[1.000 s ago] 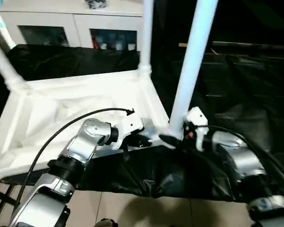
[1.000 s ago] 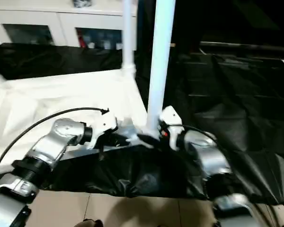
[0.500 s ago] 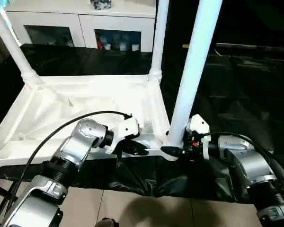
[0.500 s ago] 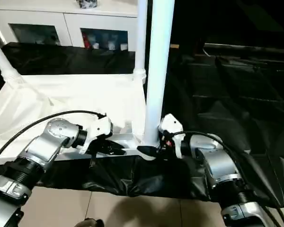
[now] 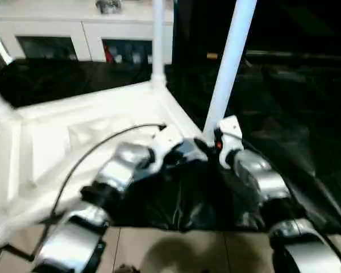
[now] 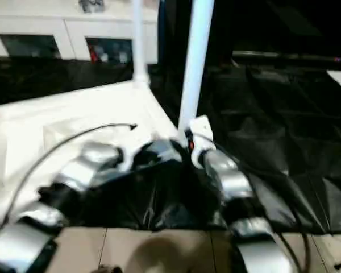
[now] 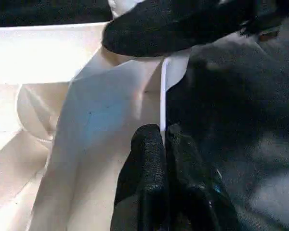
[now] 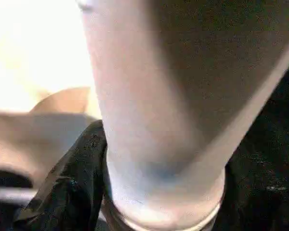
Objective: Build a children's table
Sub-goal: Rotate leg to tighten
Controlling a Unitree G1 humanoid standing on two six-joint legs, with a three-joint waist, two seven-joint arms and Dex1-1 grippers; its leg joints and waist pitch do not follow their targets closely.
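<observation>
Tabletop (image 5: 74, 136) is lying underside-up on the bench (image 5: 284, 114), left gripper (image 7: 164, 144) pinching its rim, right gripper (image 8: 94, 159) clasping the leg (image 5: 227, 62) at 1 o'clock, risking jamming if tilted.

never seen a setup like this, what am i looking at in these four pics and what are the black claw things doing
A humanoid robot is building a children's table. The two wide pictures come from cameras in its head, looking down over its silver forearms. The other two come from cameras on its wrists.

The white tabletop lies upside down on a large work table covered in black. White legs stand up from its corners.

The black claws are the robot's grippers. The left gripper is pinched shut on the tabletop's thin edge at the near corner. The right gripper is at the foot of the nearest leg, where it enters the corner socket; one black finger lies against it.
</observation>
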